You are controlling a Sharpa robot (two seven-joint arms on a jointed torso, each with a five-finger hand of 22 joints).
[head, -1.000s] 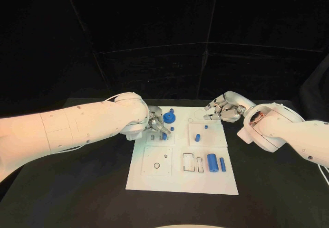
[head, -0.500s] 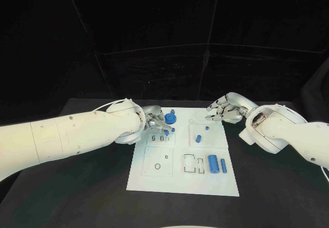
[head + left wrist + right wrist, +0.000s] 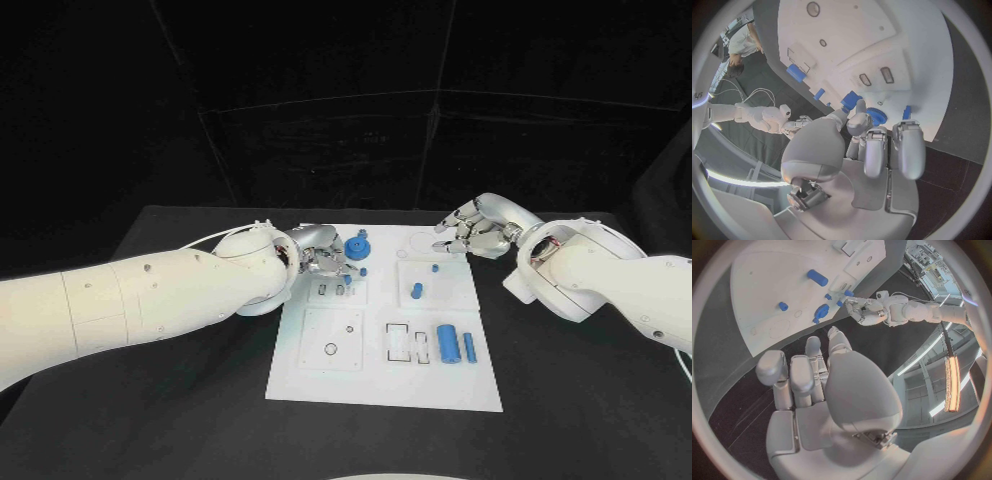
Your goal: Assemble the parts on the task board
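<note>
I'm working in what looks like a robotics lab: black curtains (image 3: 346, 130) close off the space behind the black surface (image 3: 173, 400), and a white task board (image 3: 387, 330) with cut-out slots lies on it. From the right wrist I see a long ceiling strip light (image 3: 953, 385) and racks of equipment (image 3: 932, 265) beyond.

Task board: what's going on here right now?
Two-armed robot mid-assembly on the board. The left robot hand is at the board's far left corner, fingers around a small blue part next to the blue gear; whether it truly grips it I can't tell. The right robot hand hovers curled at the far right corner, holding nothing. A blue cylinder and a thin blue pin lie loose on the near right of the board.
</note>
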